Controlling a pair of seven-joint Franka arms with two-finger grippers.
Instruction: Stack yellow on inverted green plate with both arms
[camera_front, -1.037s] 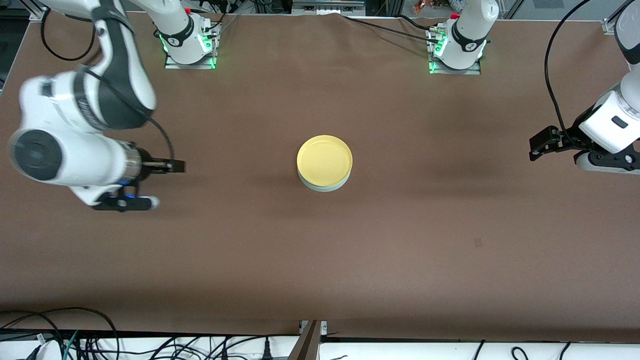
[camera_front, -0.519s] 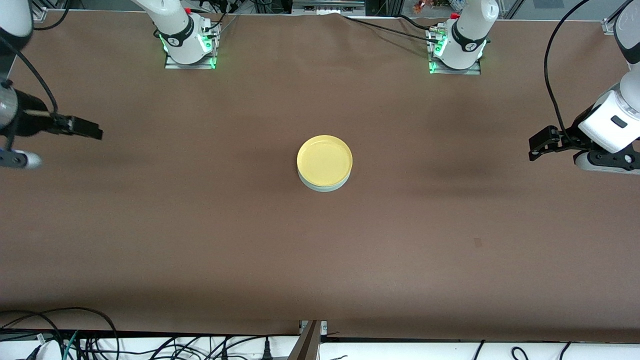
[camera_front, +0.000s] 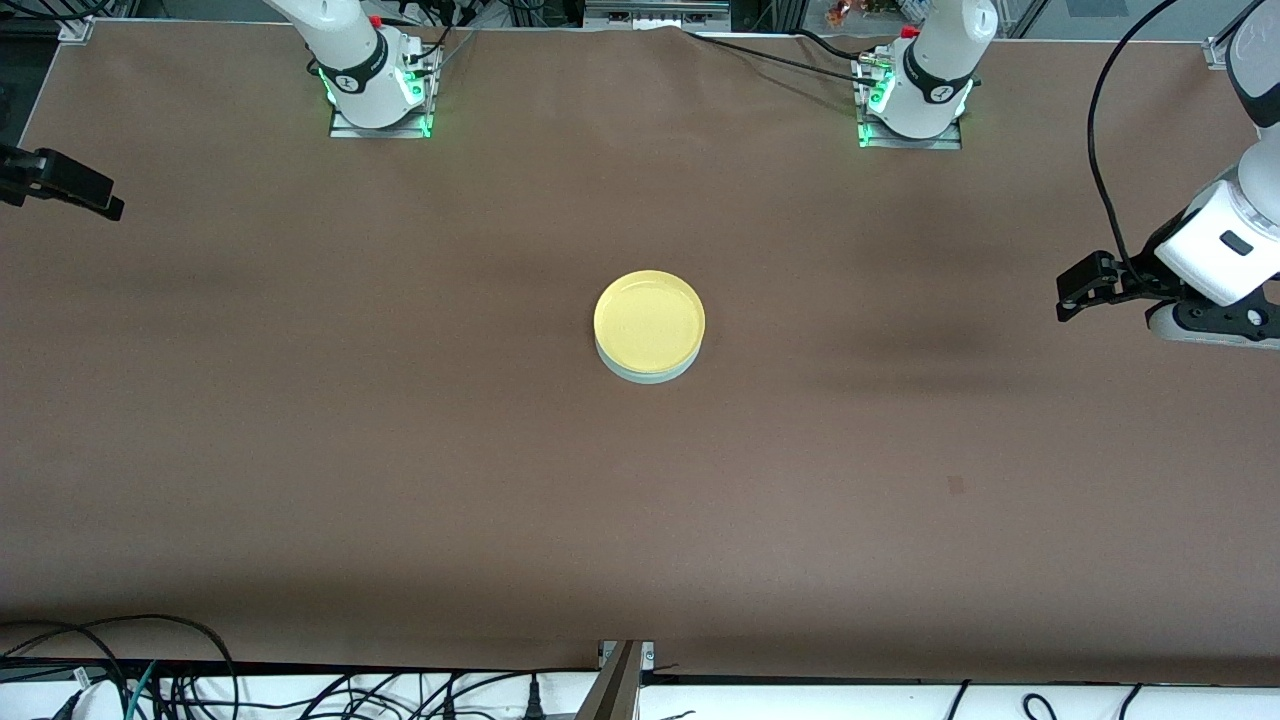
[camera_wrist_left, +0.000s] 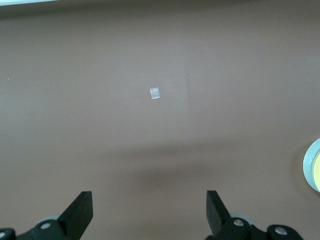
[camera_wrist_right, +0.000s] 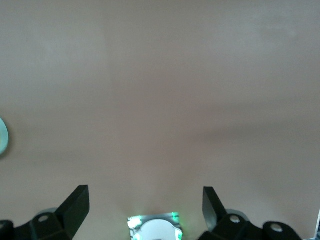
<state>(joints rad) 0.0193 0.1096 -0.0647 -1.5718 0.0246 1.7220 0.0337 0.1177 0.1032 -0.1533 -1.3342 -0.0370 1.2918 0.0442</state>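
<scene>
1. Yellow plate (camera_front: 649, 321) sits rim-up on the inverted green plate (camera_front: 650, 374), mid-table (camera_front: 400, 450); a green edge shows beneath.
2. Left gripper (camera_front: 1072, 297) hangs over the left arm's end of the table, fingers (camera_wrist_left: 80, 212) spread apart, empty.
3. Right gripper (camera_front: 95, 195) hangs over the right arm's end, fingers (camera_wrist_right: 77, 205) likewise apart, empty.

Front view: high camera, across the table (camera_front: 400, 480) from the arm bases, looking steeply down; the whole brown top fills the frame, bases along the upper edge.

Left wrist view: looks down past the left gripper (camera_wrist_left: 150, 212) at bare tabletop, fairly high up; the stacked plates (camera_wrist_left: 314, 165) cut the right edge, shared with the front view's centre (camera_front: 650, 325).

Right wrist view: similar downward look past the right gripper (camera_wrist_right: 146, 207); a pale sliver at the left edge is perhaps the same plates.
</scene>
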